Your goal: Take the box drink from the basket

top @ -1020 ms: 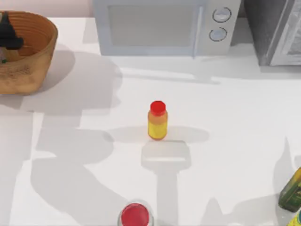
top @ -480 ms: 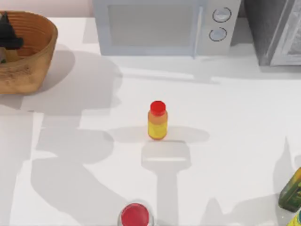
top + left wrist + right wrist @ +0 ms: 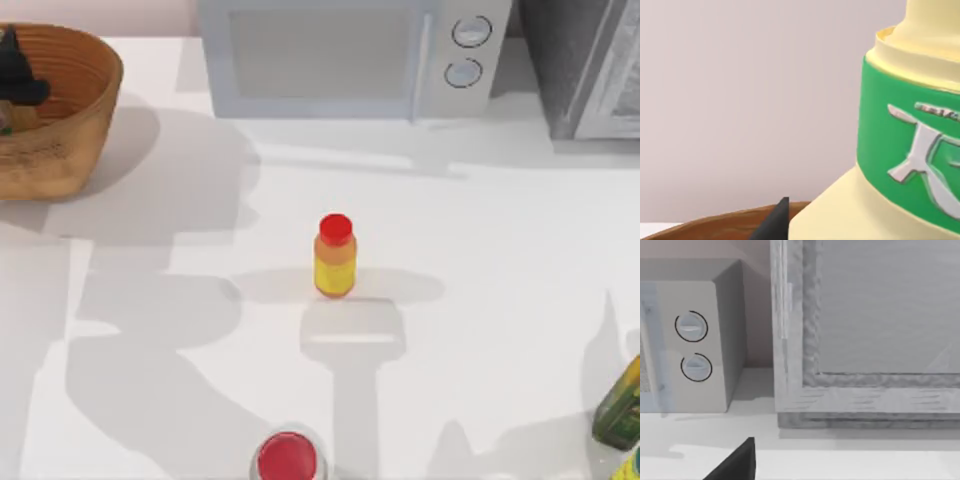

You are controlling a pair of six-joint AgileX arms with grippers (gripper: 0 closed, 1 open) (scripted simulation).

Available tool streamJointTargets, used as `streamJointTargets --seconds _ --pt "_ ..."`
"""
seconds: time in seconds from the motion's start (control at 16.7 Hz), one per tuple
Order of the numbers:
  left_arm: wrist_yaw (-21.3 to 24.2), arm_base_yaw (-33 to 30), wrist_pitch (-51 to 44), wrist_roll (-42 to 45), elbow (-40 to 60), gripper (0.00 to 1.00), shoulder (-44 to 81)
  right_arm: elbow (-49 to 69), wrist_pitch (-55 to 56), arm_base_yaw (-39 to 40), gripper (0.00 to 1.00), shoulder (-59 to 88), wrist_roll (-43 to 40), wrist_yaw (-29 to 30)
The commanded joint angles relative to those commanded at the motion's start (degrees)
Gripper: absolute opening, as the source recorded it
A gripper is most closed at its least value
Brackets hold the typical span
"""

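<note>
One left gripper [image 3: 12, 70] sat inside the basket [image 3: 75, 120] at the box drink [image 3: 900, 150]; finger state couldn't be told. Best lift straight up, clearing the rim.

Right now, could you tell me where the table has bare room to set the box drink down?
The table is bare between the basket and the red-capped bottle, and from that bottle to the right edge below the microwave. It is crowded at the near right corner by the green carton and around the red lid.
</note>
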Motion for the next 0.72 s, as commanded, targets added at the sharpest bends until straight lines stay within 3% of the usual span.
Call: streamJointTargets --seconds 0.3,0.72 --pt "-0.14 0.04 -6.91 -0.27 2.21 0.00 -3.20 0.00 0.00 0.00 1.00 0.00 0.00 0.00" --pt "-0.23 -0.12 -23.98 -0.12 10.03 0.00 -13.48 0.00 0.00 0.00 1.00 0.00 0.00 0.00"
